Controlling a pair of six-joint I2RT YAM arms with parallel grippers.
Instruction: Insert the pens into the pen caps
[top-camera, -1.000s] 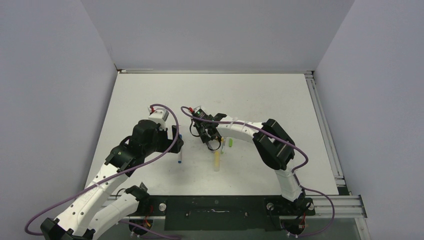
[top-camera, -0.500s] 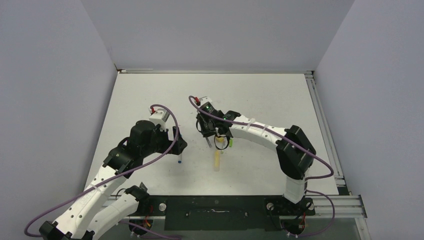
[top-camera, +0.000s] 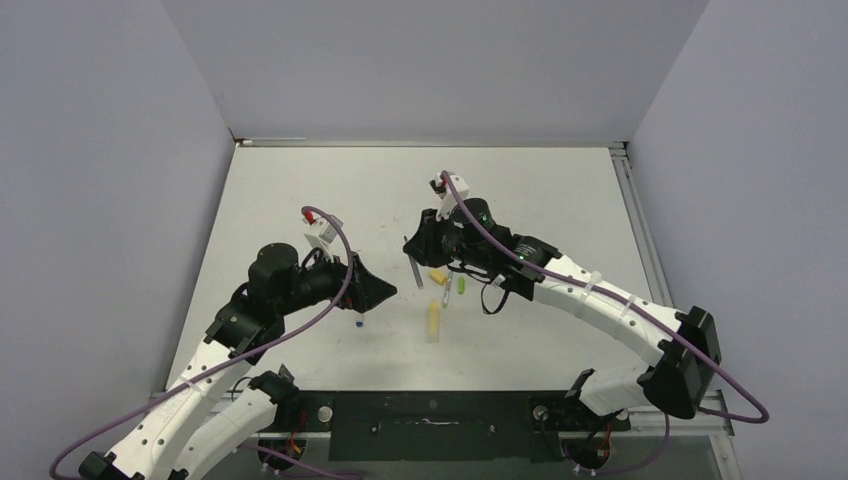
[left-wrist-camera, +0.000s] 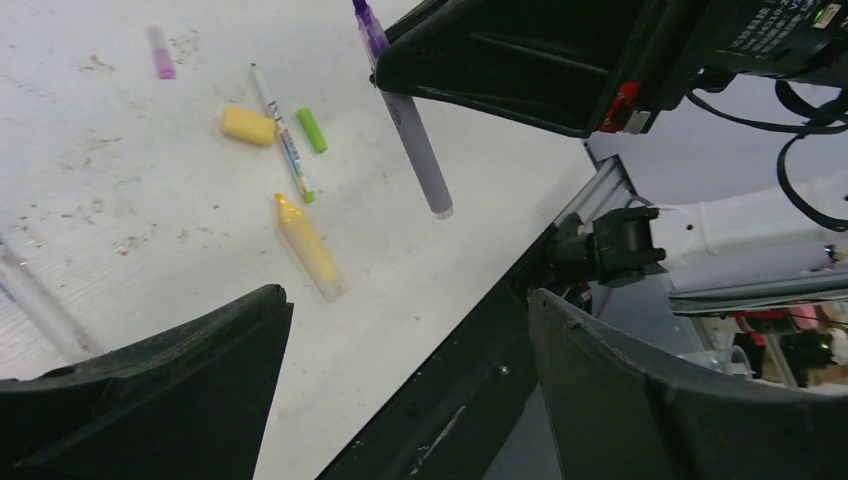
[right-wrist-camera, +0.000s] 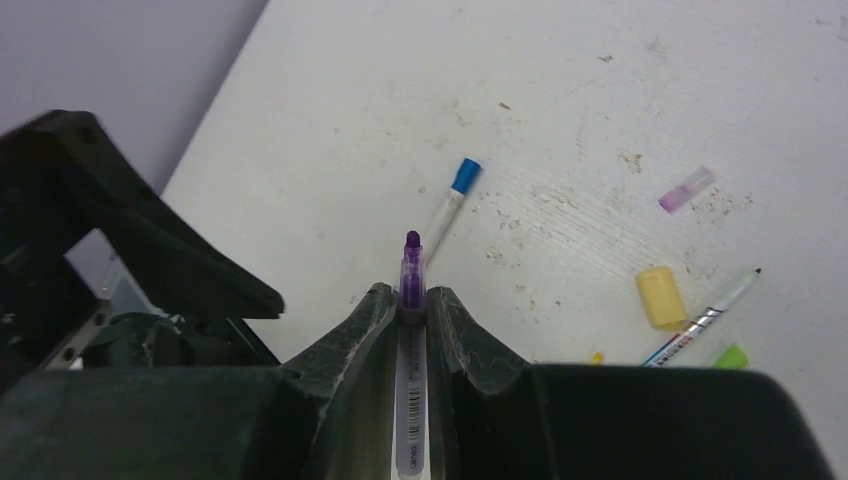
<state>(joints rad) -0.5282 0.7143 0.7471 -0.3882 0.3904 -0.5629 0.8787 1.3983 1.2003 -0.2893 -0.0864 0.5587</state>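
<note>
Right pincer (right-wrist-camera: 412, 300) lifted away from yellow marker (left-wrist-camera: 305, 245), jaws clamped on purple pen (right-wrist-camera: 411, 262), tip jutting beyond fingertips, left pincer (left-wrist-camera: 405, 310) spread wide just opposite, pink cap (right-wrist-camera: 686, 189), yellow cap (right-wrist-camera: 660, 296) on table (right-wrist-camera: 600, 100) beyond right pincer

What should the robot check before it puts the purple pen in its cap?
1. Purple pen pinched in the right gripper jaws: ok.
2. Pen's purple tip bare and sticking out past the jaws: ok.
3. Left gripper jaws open and empty: ok.
4. Pink-purple cap picked up: not ok, it lies on the table.
5. Which end of that cap is open: cannot tell.
</note>
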